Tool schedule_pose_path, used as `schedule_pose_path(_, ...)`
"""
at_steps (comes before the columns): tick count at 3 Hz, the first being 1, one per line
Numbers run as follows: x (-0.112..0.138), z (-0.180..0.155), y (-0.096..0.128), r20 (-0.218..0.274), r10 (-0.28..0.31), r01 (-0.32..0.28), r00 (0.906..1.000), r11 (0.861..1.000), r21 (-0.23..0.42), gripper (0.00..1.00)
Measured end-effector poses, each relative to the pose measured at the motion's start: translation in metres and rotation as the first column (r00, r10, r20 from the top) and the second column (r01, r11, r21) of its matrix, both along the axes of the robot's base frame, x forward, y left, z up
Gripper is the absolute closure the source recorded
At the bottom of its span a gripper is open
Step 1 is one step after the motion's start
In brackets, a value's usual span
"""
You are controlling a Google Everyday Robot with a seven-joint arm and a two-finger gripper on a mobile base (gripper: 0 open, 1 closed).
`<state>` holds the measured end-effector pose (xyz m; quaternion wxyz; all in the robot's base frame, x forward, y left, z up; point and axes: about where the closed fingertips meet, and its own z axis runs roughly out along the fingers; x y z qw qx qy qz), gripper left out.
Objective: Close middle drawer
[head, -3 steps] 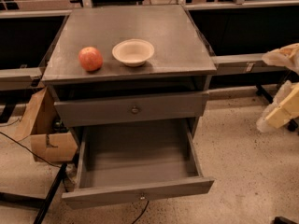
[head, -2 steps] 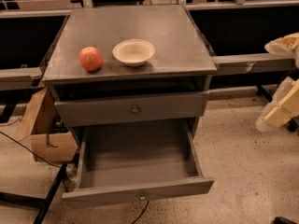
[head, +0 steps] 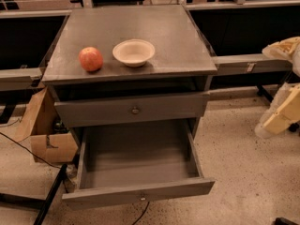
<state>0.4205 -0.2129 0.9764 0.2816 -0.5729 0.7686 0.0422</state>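
The middle drawer (head: 140,193) is pulled far out of the grey cabinet. It is empty inside, and its flat front with a small round knob (head: 142,197) sits near the bottom of the view. Above it, the uppermost drawer front (head: 131,109) with its knob stands out slightly from the cabinet. The lowest drawer front is hidden below the open drawer. My gripper (head: 275,120), a cream-coloured part of the arm, is at the right edge, well to the right of the drawer and above the floor. It touches nothing.
A red apple (head: 91,59) and a white bowl (head: 133,52) sit on the cabinet top (head: 178,36). A cardboard box (head: 44,135) stands on the floor to the left, with a black cable (head: 28,151) and a dark bar (head: 49,200). Speckled floor (head: 248,172) lies to the right.
The arm at the right edge has shifted slightly. The drawers, apple and bowl have not moved.
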Motion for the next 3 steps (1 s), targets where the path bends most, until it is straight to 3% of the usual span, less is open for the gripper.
schedule_pose_path(1,0.006,-0.037,0.008,-0.046,-0.001,-0.002,0.9989,0.998,-0.065,0.00)
schedule_pose_path(3,0.040,-0.177,0.002,-0.103,0.003,-0.016,0.9946,0.992,-0.127,0.00)
